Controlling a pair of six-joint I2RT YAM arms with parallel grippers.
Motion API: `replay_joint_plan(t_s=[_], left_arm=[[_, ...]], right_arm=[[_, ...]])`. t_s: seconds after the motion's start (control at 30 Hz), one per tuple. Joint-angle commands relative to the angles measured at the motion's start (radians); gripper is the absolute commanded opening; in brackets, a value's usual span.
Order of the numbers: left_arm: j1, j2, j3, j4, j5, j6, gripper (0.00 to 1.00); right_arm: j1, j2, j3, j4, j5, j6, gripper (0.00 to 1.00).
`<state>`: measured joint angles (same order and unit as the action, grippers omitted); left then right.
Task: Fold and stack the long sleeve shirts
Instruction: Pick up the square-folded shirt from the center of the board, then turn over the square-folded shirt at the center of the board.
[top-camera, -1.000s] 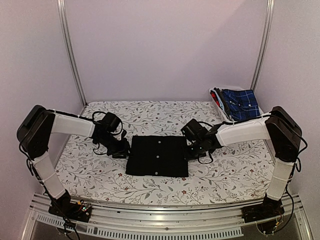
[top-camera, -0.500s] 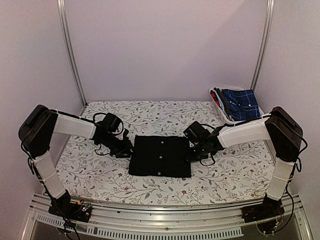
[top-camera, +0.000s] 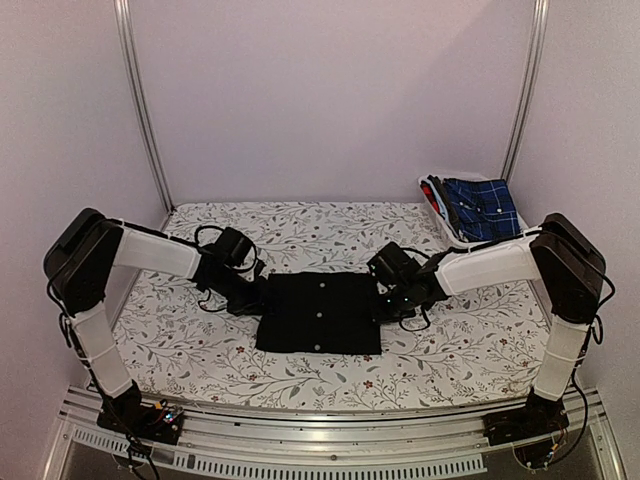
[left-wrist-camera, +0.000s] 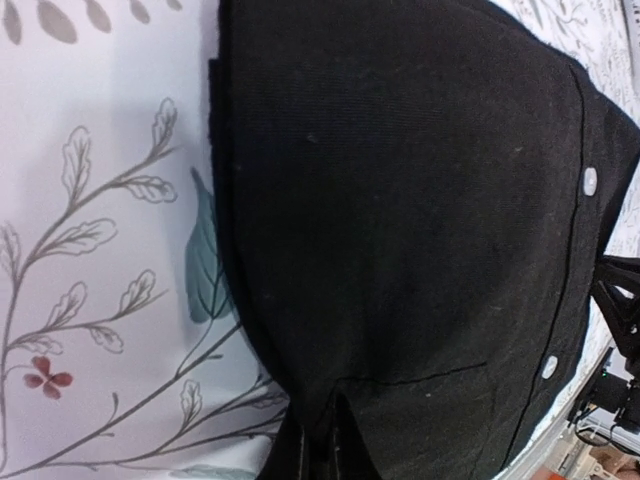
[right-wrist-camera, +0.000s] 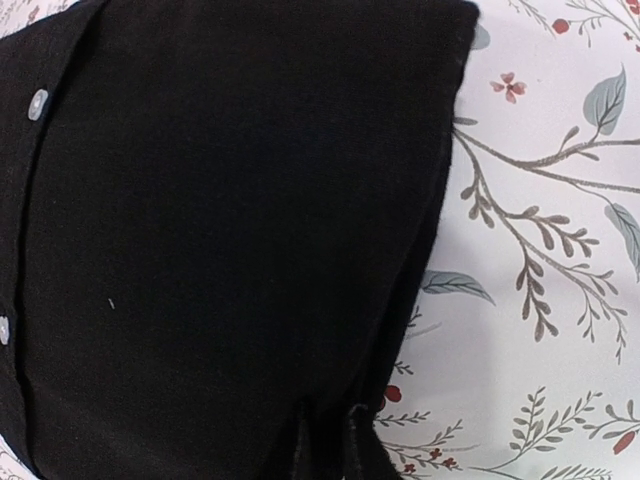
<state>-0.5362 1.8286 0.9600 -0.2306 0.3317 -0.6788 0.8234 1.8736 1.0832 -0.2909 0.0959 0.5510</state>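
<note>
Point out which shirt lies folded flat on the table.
The plain black shirt with pale buttons; the blue plaid one sits in the white basket at the back right.

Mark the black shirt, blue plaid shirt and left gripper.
black shirt (top-camera: 320, 312): top view, middle of placket.
blue plaid shirt (top-camera: 482, 208): top view, its folded front.
left gripper (left-wrist-camera: 325, 435): left wrist view, between fingertips.

Likely lab: aluminium rails, plain walls.

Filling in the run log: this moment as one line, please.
left claw: shut on folded black buttoned cloth shirt | right claw: opening at its opposite edge
</note>
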Motion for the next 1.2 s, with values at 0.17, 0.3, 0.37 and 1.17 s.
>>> replay_joint_plan(t_s=[0.17, 0.3, 0.37, 1.17], left_arm=[[0.022, -0.107, 0.138, -0.331, -0.109, 0.161, 0.00], [0.037, -0.148, 0.182, -0.391, -0.097, 0.207, 0.00], [0.046, -0.159, 0.204, -0.425, -0.088, 0.226, 0.00], [0.111, -0.289, 0.460, -0.593, 0.092, 0.353, 0.00]], right_arm=[[0.035, -0.078, 0.141, -0.079, 0.001, -0.042, 0.28], [0.079, -0.047, 0.248, -0.084, -0.008, -0.055, 0.28], [0.088, -0.001, 0.301, -0.085, -0.028, -0.062, 0.26], [0.095, 0.466, 0.611, 0.126, -0.333, 0.005, 0.20]])
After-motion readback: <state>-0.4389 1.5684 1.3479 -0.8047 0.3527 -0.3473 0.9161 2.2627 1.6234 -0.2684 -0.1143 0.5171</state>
